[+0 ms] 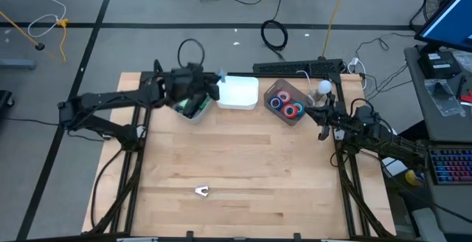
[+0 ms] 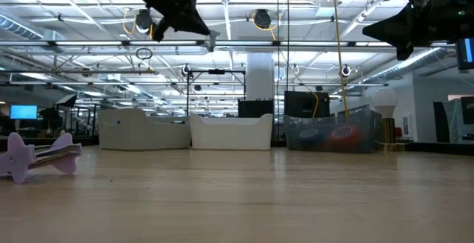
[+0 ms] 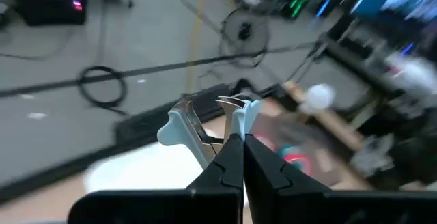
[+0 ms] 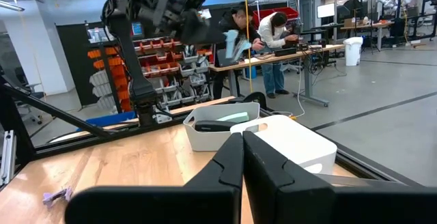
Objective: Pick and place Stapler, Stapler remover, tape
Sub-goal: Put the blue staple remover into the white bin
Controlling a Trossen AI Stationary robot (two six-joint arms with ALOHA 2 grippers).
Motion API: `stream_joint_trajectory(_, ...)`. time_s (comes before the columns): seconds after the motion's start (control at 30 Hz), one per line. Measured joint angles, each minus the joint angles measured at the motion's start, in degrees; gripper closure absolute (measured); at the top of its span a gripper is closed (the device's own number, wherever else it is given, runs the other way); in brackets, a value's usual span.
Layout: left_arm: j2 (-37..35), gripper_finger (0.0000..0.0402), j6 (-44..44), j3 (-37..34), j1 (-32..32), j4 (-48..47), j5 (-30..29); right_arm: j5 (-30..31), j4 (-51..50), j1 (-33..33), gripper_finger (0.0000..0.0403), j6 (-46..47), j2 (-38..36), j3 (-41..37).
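Observation:
My left gripper [image 1: 212, 84] is shut on a light blue staple remover [image 3: 205, 125], held high over the gap between the stapler bin [image 1: 190, 109] and the white bin [image 1: 240, 93]. A second, purple staple remover [image 1: 201, 191] lies on the table near the front edge; it also shows in the low view [image 2: 37, 154]. Blue and red tape rolls [image 1: 286, 105] lie in the clear bin [image 1: 302, 116] at the far right. My right gripper [image 1: 323, 124] is shut and empty, raised at the table's right side. My left gripper pinches the light blue staple remover between its two fingers [image 3: 229, 159], at the end behind the blue wings [image 3: 172, 132]. The metal claws [image 3: 232, 102] stick out beyond the fingertips, away from the gripper. The remover is lifted clear, high above the bins [image 2: 211, 39].
The three bins stand in a row along the table's far edge. A dark stapler [image 4: 215, 125] lies in the bin next to the white bin [image 4: 293, 142]. A white ball-shaped thing [image 1: 324, 87] stands at the far right corner. People stand at benches beyond the table [image 4: 273, 39].

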Motion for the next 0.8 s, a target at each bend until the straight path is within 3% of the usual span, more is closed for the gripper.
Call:
stream_joint_trajectory(0.27,8.65,0.0401,12.74,15.79,5.57,-17.66,1.01,0.83,0.0,0.02,0.0403,-0.02,0.0,0.02)
stream_joint_trajectory(0.47,17.33,0.0402,20.53,24.68,7.37,-24.9,4.07,4.44,0.0,0.01,0.0403,-0.04,0.0,0.01)
stream_joint_trajectory(0.8,31.73,0.0402,33.41,35.28,7.48,-33.72,5.36,4.54,-0.01,0.02,0.0403,-0.24,0.0,0.02)
